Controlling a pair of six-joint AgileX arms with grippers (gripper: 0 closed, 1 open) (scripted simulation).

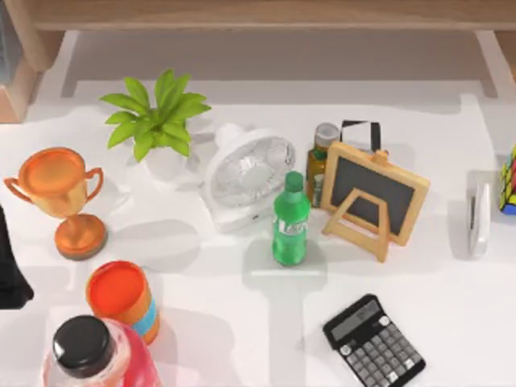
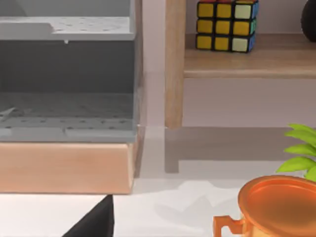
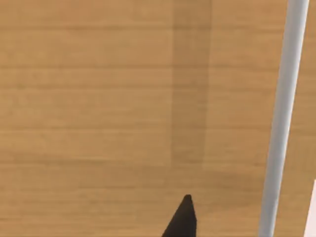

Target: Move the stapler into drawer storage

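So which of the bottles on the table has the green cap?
The green soda bottle standing in front of the fan. The pink bottle has a black cap, the small amber one a grey cap.

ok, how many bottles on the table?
3: green bottle at centre, brown bottle behind it beside the chalkboard, pink bottle at front left. More may be hidden.

Rendered office-style desk setup: white table [image 1: 451,314] with calculator [image 1: 374,342] lower right, stapler [image 1: 480,218] at right edge, wooden shelving [image 2: 237,59].
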